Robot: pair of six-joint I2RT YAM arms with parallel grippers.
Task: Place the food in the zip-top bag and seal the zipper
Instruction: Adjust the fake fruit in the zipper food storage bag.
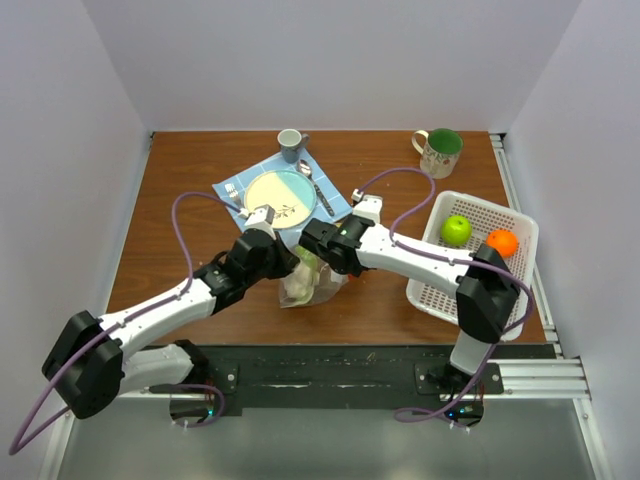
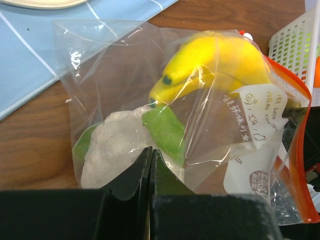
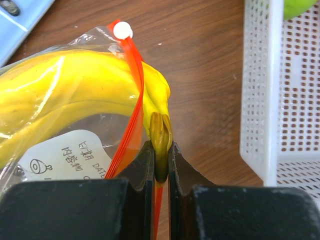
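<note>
The clear zip-top bag (image 1: pixel 308 282) lies between my two grippers, with the yellow banana (image 2: pixel 220 60) and a pale green leafy piece (image 2: pixel 165 131) inside it. Its orange-red zipper (image 3: pixel 131 100) ends in a white slider (image 3: pixel 122 31). My left gripper (image 2: pixel 150 152) is shut on the bag's film at the leafy end. My right gripper (image 3: pixel 161 160) is shut on the banana's (image 3: pixel 75 85) brown stem at the bag's mouth, with the zipper strip running between the jaws too. The green apple (image 1: pixel 456 230) and the orange (image 1: pixel 502 242) sit in the white basket (image 1: pixel 430 292).
Behind the bag lies a blue cloth (image 1: pixel 232 186) with a plate (image 1: pixel 280 197) and a spoon (image 1: pixel 312 180). A grey cup (image 1: pixel 290 143) and a green-lined mug (image 1: pixel 438 152) stand at the back. The basket wall (image 3: pixel 260 100) is close on the right of my right gripper.
</note>
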